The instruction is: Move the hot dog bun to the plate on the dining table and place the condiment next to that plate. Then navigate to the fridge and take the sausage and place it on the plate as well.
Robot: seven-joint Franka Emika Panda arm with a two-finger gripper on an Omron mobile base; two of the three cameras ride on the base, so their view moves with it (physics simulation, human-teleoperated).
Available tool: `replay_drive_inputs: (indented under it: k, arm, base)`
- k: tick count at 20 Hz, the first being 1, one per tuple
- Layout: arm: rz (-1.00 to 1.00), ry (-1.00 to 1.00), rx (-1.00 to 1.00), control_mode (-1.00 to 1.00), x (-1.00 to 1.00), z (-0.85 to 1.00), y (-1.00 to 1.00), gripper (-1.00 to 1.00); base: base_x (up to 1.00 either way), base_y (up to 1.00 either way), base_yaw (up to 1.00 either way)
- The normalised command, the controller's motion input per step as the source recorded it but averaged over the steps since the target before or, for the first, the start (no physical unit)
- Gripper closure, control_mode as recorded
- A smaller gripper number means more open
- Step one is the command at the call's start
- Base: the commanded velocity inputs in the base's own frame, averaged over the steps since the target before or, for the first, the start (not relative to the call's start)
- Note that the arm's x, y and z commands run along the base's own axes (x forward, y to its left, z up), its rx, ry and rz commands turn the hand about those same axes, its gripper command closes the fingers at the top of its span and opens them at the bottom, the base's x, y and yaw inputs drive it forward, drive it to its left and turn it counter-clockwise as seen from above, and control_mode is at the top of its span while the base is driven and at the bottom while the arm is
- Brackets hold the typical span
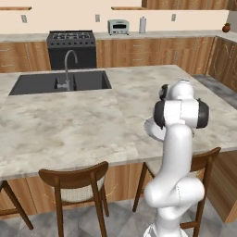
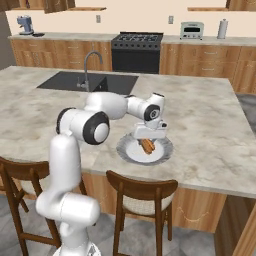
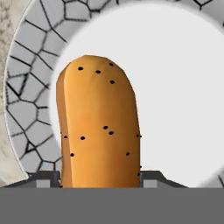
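So, left base view: one plate peeks out behind the arm on the dining table; right base view: one hot dog bun on it under the gripper; hand view: fingers flank the bun mid-length, half-spread (looks light, squashy; grip gently).

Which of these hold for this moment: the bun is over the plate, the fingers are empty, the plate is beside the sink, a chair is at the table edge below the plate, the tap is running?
1. The hot dog bun is above the plate. True.
2. The fingers are empty. False: they flank the bun.
3. The plate sits against the sink. False: it lies near the dining table front edge, apart from it.
4. A chair stands below the plate. True.
5. The faucet is running. False: no water shows.
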Motion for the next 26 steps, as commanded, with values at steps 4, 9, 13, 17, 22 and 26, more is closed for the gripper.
replay_drive_inputs:
  k: [4,9,13,17,22,26]
  arm:
    - [0.00,0.08,0.00,-1.00,0.67,-0.42,-0.15,1.00]
    - [0.00,0.09,0.00,-1.00,0.63,-0.44,-0.02,-1.00]
    - [0.00,0.00,0.00,-1.00,0.07,-0.22,0.00,-1.00]
    - [0.00,-0.14,0.00,-1.00,-0.51,-0.01,0.10,-1.00]
    - [0.00,-0.26,-0.02,-1.00,-0.72,0.00,0.39,-1.00]
    - [0.00,-0.70,-0.32,-1.00,-0.88,0.28,0.44,-1.00]
  base:
    - [0.00,0.00,0.00]
    - [0.00,0.00,0.00]
    - [0.00,0.00,0.00]
    - [0.00,0.00,0.00]
    - [0.00,0.00,0.00]
    - [0.00,0.00,0.00]
